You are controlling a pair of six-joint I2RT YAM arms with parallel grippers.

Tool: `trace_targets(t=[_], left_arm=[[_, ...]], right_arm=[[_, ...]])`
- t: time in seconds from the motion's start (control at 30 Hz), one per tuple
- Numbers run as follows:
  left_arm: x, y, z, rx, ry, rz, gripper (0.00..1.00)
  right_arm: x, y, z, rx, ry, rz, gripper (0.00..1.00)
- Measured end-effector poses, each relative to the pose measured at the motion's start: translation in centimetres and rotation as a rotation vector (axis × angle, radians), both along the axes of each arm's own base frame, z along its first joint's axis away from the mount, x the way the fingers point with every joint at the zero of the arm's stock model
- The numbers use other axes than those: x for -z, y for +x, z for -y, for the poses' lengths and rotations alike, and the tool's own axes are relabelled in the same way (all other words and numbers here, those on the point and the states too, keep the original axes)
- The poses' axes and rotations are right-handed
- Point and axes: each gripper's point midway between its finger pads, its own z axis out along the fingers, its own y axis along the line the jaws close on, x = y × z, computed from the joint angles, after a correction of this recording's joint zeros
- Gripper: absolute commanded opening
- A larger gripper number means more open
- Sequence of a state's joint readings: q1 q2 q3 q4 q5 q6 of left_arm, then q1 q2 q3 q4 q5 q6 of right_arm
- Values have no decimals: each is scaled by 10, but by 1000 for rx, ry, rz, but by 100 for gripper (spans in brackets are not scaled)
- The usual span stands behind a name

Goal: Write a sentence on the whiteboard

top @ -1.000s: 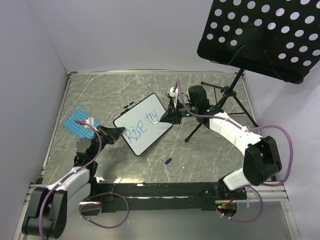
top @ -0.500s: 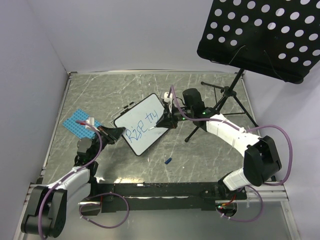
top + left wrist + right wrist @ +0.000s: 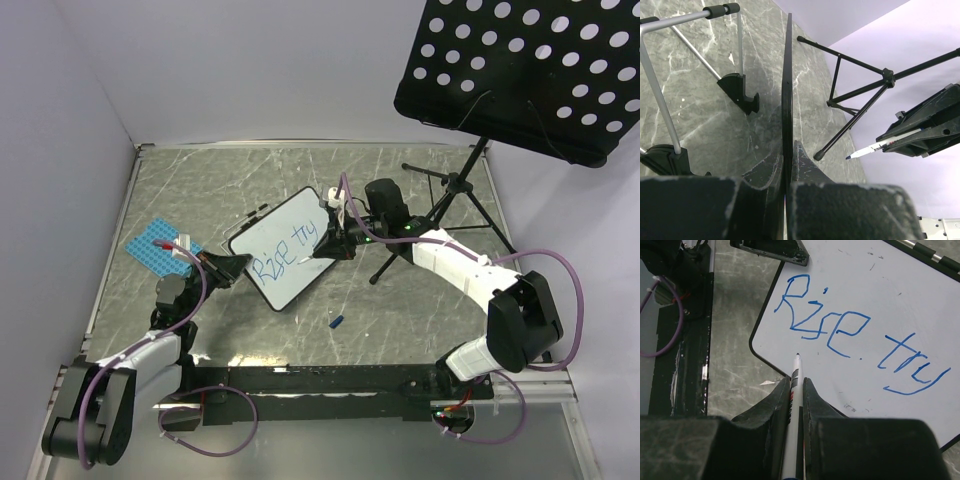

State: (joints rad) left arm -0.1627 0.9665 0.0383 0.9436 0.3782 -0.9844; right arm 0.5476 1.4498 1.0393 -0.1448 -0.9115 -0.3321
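The whiteboard stands tilted mid-table; the sentence reads "Rise try" in blue on one line. My left gripper is shut on the board's left edge, which is edge-on between its fingers in the left wrist view. My right gripper is shut on a white marker. The marker's tip is over the board, just below "Rise", near the lower edge. I cannot tell whether the tip touches. The marker also shows in the left wrist view.
A blue studded plate lies at the left. A black perforated music-stand tray hangs over the back right, with its tripod legs behind and under my right arm. A small blue cap lies on the table in front of the board.
My right gripper has carried the marker from the board's right end, by "try", leftward to below "Rise". The left arm and the board have stayed put.
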Motion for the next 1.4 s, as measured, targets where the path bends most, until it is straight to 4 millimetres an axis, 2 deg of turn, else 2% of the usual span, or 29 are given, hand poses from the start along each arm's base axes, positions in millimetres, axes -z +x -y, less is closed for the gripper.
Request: trace_targets(t=[1.4], left_arm=[[-2,0,3,10,-2,16,1]], right_arm=[[8,-3,-3,-20,-6,-26,0]])
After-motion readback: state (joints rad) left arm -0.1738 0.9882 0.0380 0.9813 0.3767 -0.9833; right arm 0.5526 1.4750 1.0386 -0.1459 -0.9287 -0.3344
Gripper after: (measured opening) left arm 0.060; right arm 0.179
